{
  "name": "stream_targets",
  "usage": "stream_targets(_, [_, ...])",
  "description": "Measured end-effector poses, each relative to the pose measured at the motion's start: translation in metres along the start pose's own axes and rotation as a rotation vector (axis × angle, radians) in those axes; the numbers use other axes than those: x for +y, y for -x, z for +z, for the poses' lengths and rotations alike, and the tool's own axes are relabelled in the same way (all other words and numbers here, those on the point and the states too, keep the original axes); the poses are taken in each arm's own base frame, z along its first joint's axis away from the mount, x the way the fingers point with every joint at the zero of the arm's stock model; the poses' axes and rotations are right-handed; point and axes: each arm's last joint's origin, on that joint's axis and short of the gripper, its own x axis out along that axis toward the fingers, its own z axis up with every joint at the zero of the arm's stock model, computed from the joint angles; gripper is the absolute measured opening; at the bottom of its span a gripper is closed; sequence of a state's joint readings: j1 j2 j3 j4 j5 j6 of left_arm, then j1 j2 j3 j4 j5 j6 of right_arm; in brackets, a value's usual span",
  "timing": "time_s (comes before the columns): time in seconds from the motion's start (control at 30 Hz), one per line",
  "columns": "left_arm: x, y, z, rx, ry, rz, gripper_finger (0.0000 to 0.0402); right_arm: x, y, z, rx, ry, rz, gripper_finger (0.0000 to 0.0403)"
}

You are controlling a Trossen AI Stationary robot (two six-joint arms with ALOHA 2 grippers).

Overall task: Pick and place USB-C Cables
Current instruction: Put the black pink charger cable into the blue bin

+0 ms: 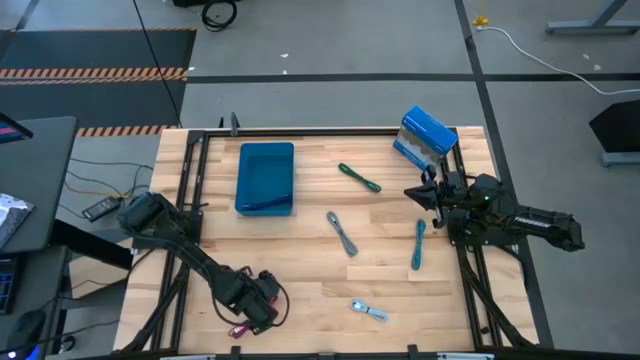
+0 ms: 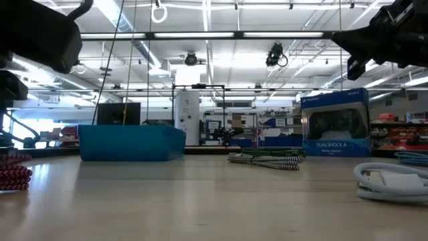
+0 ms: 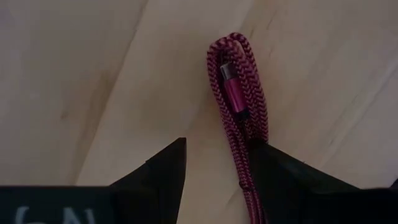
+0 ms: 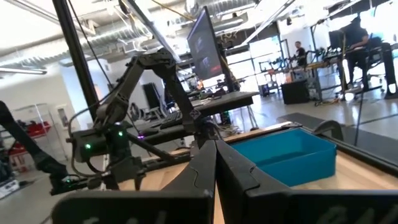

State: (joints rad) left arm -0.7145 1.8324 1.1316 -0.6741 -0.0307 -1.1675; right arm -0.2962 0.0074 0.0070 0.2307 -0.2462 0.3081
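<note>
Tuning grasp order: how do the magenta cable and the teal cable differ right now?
The magenta cable lies between the open fingers of the left gripper at the near-left table corner; the teal cable lies free, near the right gripper, whose fingers are shut. Both are braided bundles flat on the table.

2 dark arms, blk fingers (image 3: 155,177), green LED

The left gripper (image 3: 216,163) hangs open over bare wood, the magenta cable (image 3: 239,106) lying between its fingers (image 3: 163,171).
</note>
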Motion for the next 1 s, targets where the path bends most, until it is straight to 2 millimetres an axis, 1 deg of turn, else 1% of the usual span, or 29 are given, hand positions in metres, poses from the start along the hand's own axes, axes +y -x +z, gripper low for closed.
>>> stream_targets(0.27, [-0.007,-0.003,0.003,-0.026,-0.026,-0.068,0.0180,0.000,0.000,-0.002,0.028,-0.060,0.011,0.0013])
stream_targets(0.37, [-0.005,-0.006,0.002,-0.035,-0.035,-0.024,0.0170,-0.001,0.000,-0.005,0.052,-0.072,0.003,0.0013])
stream_targets(0.43, [-0.003,-0.008,0.002,-0.027,-0.058,0.002,0.0152,-0.001,0.000,-0.006,0.067,-0.076,-0.003,0.0013])
stream_targets(0.5, [-0.002,-0.010,0.001,-0.023,-0.084,0.023,0.0125,-0.002,0.000,-0.007,0.078,-0.078,-0.007,0.0013])
stream_targets(0.57, [-0.002,-0.011,0.003,-0.024,-0.106,0.026,0.0089,-0.002,0.000,-0.007,0.074,-0.076,-0.007,0.0013])
stream_targets(0.67, [0.001,-0.012,0.007,-0.023,-0.157,0.042,0.0024,-0.002,0.000,-0.007,0.071,-0.075,-0.018,0.0013])
stream_targets(0.7, [0.003,-0.012,0.009,-0.023,-0.168,0.050,0.0013,-0.002,0.000,-0.007,0.070,-0.075,-0.021,0.0013])
stream_targets(0.83, [0.012,-0.007,0.020,-0.026,-0.198,0.071,0.0005,-0.003,0.000,-0.007,0.064,-0.074,-0.039,0.0013])
stream_targets(0.9, [0.020,-0.002,0.026,-0.022,-0.204,0.100,0.0004,-0.003,0.000,-0.007,0.063,-0.074,-0.041,0.0013])
stream_targets(1.0, [0.034,0.012,0.037,-0.028,-0.208,0.143,0.0003,-0.003,0.000,-0.007,0.063,-0.074,-0.040,0.0013])
